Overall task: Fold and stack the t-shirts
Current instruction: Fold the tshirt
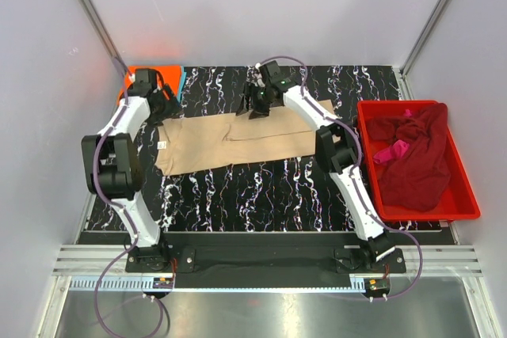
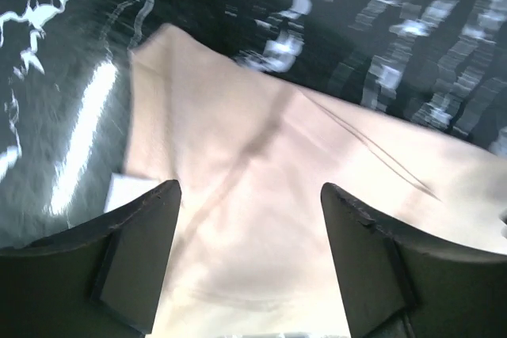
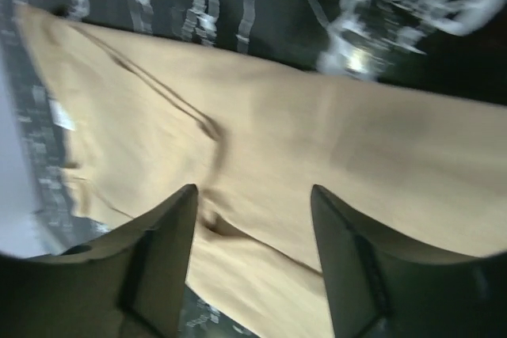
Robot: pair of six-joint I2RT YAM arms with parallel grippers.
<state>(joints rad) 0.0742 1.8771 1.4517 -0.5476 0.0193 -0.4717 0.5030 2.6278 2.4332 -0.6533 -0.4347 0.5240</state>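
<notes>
- T-shirts lay in three places; the tan t-shirt (image 1: 238,142) was spread flat near the middle of the table (image 1: 261,195) as a long band running left to right, its right end a little farther from the arm bases than its left
- A small white label (image 1: 161,146) showed at the left end of that band
- The left end effector (image 1: 169,105) was at the far left corner of the tan t-shirt; in the left wrist view its two dark fingers (image 2: 135,251) stood wide apart, holding nothing, with bare tan cloth showing between them
- The right end effector (image 1: 257,105) was at the far edge of the band, about midway along it; in the right wrist view its fingers (image 3: 158,251) were likewise spread and gripping nothing, with creased cloth below the gap
- Whether either set of fingertips touched the cloth could not be told; both wrist views were blurred
- An orange t-shirt (image 1: 150,74) and a light blue t-shirt (image 1: 181,83) lay together at the far left corner of the table, just behind the left end effector
- A maroon t-shirt (image 1: 420,160) was heaped in the red bin (image 1: 467,199) at the right side of the table, with a pink t-shirt (image 1: 394,150) crumpled on top of it
- The table top was black with white marbled streaks, and pale panels closed it in on the left, far and right sides
</notes>
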